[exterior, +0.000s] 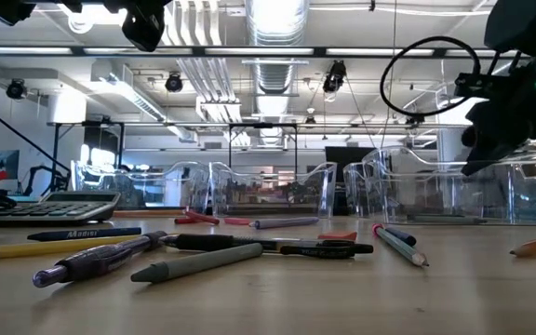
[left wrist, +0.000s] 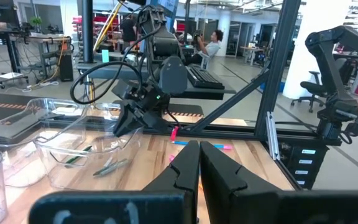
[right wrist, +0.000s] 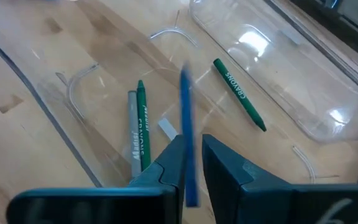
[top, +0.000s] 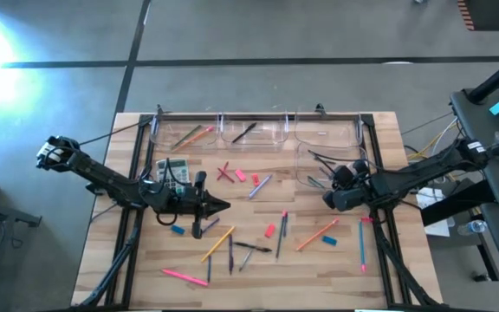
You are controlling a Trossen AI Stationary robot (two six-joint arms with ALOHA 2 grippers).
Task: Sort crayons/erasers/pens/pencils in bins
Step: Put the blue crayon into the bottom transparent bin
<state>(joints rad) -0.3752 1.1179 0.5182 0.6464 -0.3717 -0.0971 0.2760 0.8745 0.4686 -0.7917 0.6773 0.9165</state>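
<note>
Crayons were going into the right-hand bin (top: 306, 154): the right gripper (right wrist: 191, 155) hung over it, letting go of a blue crayon (right wrist: 186, 118) above two green ones (right wrist: 240, 94) and a grey one already inside. I judged the drop was under way, the crayon already loose over the tray floor. The left gripper (top: 222, 206) waited clenched and empty mid-table, beside the calculator (top: 171, 170), with pens, pencils and erasers (top: 269, 230) scattered nearby.

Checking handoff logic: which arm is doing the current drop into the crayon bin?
Right. The right gripper is letting go of a blue crayon, directly above the bin holding green crayons. The left gripper is mid-table, shut and empty.
</note>
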